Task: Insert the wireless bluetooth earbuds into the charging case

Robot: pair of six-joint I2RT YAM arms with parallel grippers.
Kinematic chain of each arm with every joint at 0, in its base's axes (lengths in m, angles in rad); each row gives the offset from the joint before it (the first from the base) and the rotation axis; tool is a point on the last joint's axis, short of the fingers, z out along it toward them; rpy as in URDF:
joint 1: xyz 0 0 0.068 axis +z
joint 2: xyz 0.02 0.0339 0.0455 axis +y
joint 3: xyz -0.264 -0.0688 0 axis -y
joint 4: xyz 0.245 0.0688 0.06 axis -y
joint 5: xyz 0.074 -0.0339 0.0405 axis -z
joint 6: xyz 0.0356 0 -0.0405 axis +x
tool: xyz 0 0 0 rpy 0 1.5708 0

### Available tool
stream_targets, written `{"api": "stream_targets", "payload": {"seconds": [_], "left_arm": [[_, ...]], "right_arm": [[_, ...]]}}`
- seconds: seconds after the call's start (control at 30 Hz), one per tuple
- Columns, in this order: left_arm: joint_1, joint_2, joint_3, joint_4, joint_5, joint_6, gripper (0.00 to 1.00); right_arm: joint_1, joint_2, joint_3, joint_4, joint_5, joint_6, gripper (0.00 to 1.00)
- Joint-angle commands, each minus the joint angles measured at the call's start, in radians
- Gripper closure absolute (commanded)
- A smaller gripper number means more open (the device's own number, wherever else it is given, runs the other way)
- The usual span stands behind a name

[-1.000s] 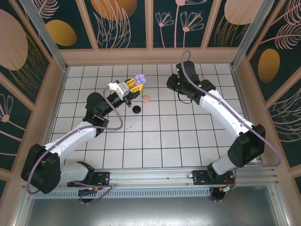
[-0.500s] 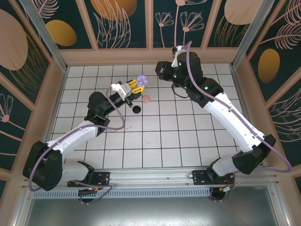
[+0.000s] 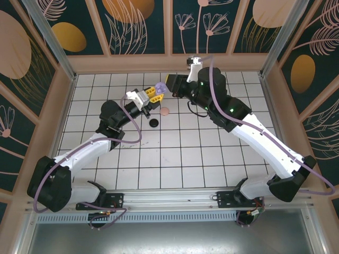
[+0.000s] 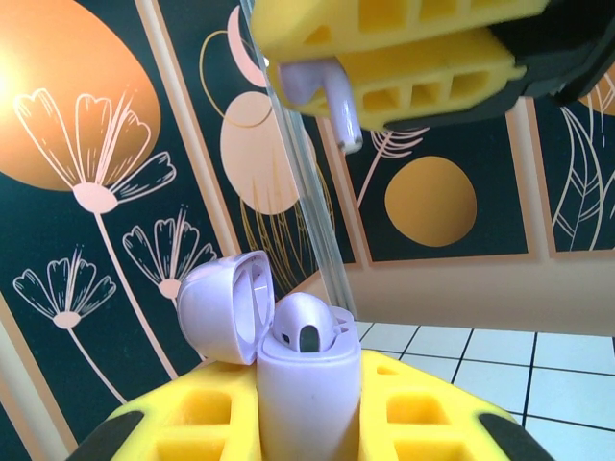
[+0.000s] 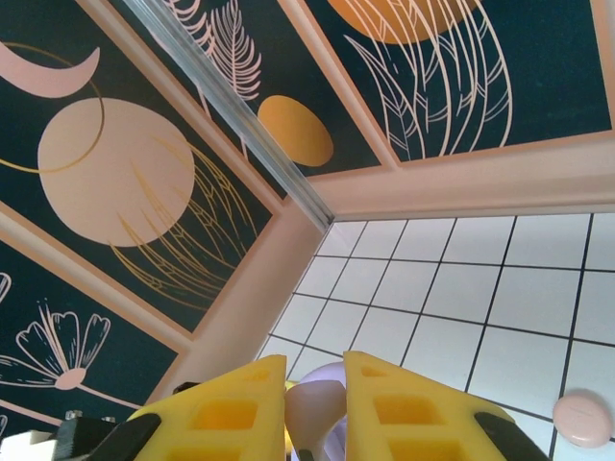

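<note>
The left arm (image 3: 90,153) runs from the near-left corner of the bench (image 3: 212,159) on a diagonal toward the far edge, with its wrist lifted off the surface. The left fingers (image 4: 183,427) are closed on a lavender charging case (image 4: 307,384) and hold it upright in the air, left of the middle of the far edge. The case's lid (image 4: 219,305) is swung open to one side, and one lavender earbud (image 4: 306,327) already sits in the case's mouth.

The right arm (image 3: 254,137) rises from the near-right corner, arcs over the bench and bends left at the far edge, so its wrist faces the left one closely. The right fingers (image 4: 432,60) are pinched on a second lavender earbud (image 4: 332,96), with its stem poking out of the yellow pads toward the open case. There is a clear gap between stem and case.

Two small items lie on the tiles just nearer than the case – a pinkish-tan oval (image 3: 165,111) and a black round one (image 3: 153,123). They sit apart from each other, and neither is touched by the fingers.
</note>
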Motion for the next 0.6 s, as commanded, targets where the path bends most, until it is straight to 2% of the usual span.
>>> {"api": "stream_targets", "payload": {"seconds": [0.0, 0.57], "left_arm": [[-0.006, 0.004, 0.032, 0.026, 0.017, -0.017, 1.0], [-0.005, 0.009, 0.043, 0.03, 0.021, -0.035, 1.0]], "right_arm": [[0.01, -0.015, -0.033, 0.061, 0.026, -0.012, 0.81], [0.011, 0.03, -0.061, 0.097, -0.012, 0.017, 0.82]]}}
